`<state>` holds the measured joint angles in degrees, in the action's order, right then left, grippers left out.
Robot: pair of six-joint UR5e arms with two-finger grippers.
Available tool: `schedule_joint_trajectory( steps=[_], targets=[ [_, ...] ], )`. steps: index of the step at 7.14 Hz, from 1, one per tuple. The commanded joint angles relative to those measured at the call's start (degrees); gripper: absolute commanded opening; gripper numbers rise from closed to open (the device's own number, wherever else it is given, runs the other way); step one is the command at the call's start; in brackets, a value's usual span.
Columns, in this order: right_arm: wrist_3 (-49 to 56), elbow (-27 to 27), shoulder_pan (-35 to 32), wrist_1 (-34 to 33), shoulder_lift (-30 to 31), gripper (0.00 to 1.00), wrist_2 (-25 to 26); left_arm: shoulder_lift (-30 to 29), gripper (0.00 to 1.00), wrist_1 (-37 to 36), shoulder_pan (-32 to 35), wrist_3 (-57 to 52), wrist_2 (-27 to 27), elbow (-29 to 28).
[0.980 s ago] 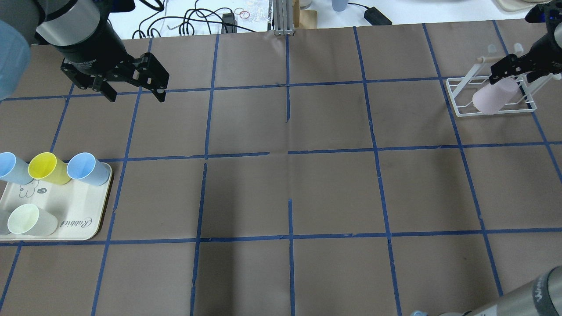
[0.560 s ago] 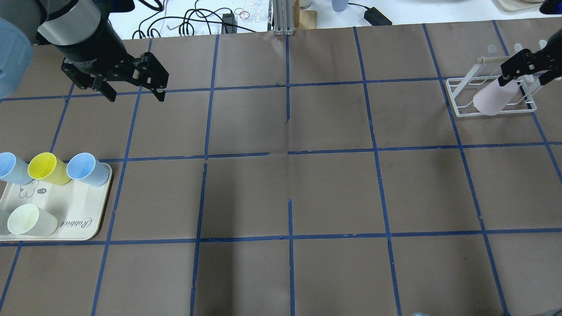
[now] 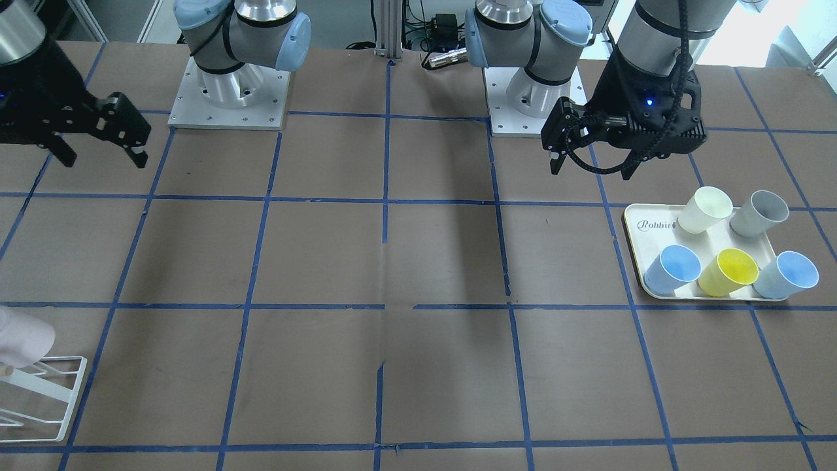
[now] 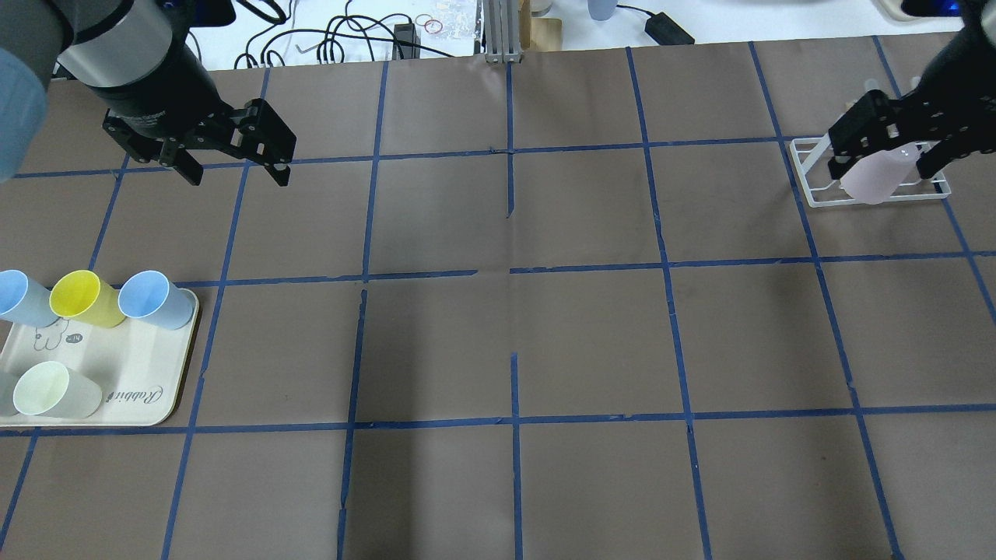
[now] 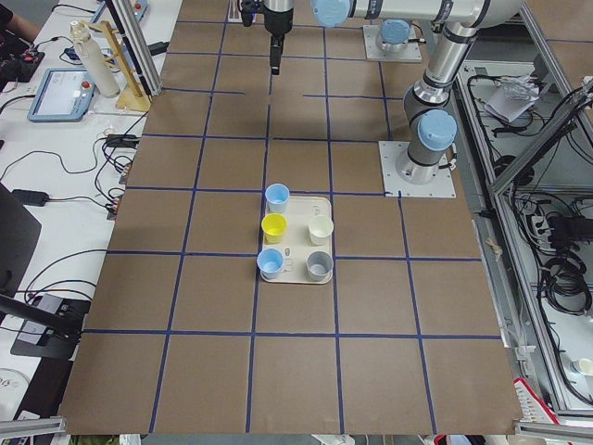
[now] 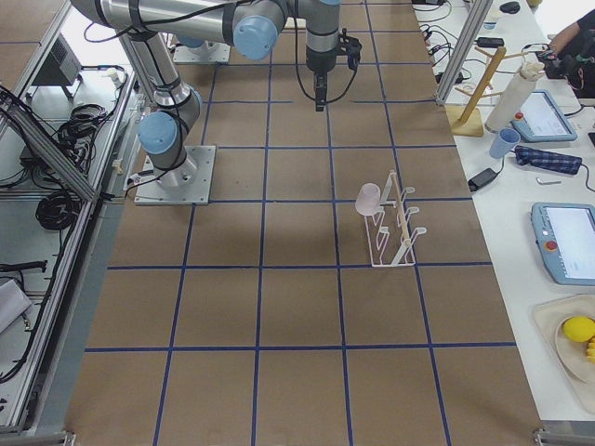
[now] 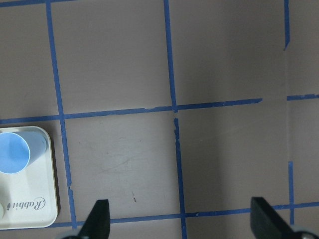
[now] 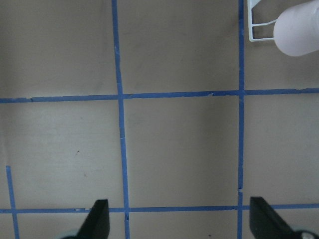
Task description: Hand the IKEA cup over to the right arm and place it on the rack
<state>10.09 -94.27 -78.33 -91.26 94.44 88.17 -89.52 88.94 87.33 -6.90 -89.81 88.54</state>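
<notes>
The pale pink IKEA cup (image 4: 873,183) lies tilted on a rod of the white wire rack (image 4: 809,194) at the table's far right. It also shows in the front view (image 3: 23,337), the right side view (image 6: 369,196) and the right wrist view (image 8: 299,30). My right gripper (image 4: 885,162) is open and empty. It hangs high above the table, clear of the cup and the rack (image 3: 62,392); in the front view it (image 3: 101,157) is well apart from them. My left gripper (image 4: 236,175) is open and empty above the far left of the table.
A cream tray marked "Rabbit" (image 4: 132,389) at the near left holds several cups: blue, yellow, cream and grey. In the front view the tray (image 3: 637,245) lies just in front of the left gripper (image 3: 592,169). Brown paper with a blue tape grid covers the table.
My right gripper has let go of the pink cup and lifted up and away from it. The cup stays on the rack. The left gripper has barely moved.
</notes>
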Motion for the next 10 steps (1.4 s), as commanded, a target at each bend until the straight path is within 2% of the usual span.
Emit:
schedule_joint_trajectory(
  steps=[1,4,6,10],
  targets=[
    [-5.16,-0.47,-7.43,0.21,1.18,1.0,0.51,-0.4,1.0,-0.09,-0.05,-0.13,-0.1,-0.56],
    [-5.08,-6.34,-9.39,0.21,7.39,1.0,-0.01,-0.57,1.0,-0.27,0.65,0.58,0.16,-0.65],
    [-5.16,-5.83,-9.39,6.93,8.21,1.0,0.78,0.22,1.0,0.7,2.32,0.58,-0.18,-0.91],
    [-5.16,-5.4,-9.21,6.27,8.21,1.0,-0.19,0.14,1.0,2.11,2.58,1.45,-0.27,-1.18]
  ],
)
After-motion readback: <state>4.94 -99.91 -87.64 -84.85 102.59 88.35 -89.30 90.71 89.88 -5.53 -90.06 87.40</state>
